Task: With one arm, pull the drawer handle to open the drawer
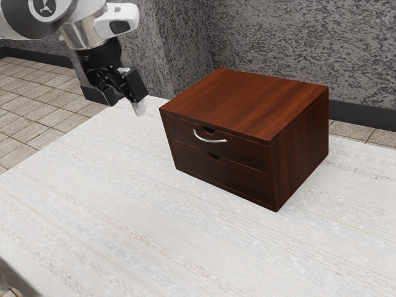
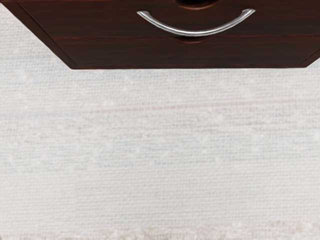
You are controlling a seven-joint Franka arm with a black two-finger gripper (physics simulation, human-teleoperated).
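Silver and curved, the drawer handle (image 1: 207,138) sits on the top drawer (image 1: 241,151) of a dark brown wooden cabinet (image 1: 247,102). The drawer is shut, flat with the front. The cabinet stands on the pale tabletop (image 1: 124,216). The hand (image 1: 133,102) hangs in the air at the exterior view's left, well apart from the handle. It touches nothing. I cannot tell if it is open or closed.

The dark wooden cabinet (image 2: 280,50) shows its front. On its upper drawer (image 2: 90,22) a curved silver handle (image 2: 195,31) bows toward the seam with the lower drawer (image 2: 150,52). Pale woven tabletop (image 2: 160,150) spreads out from the cabinet's base.
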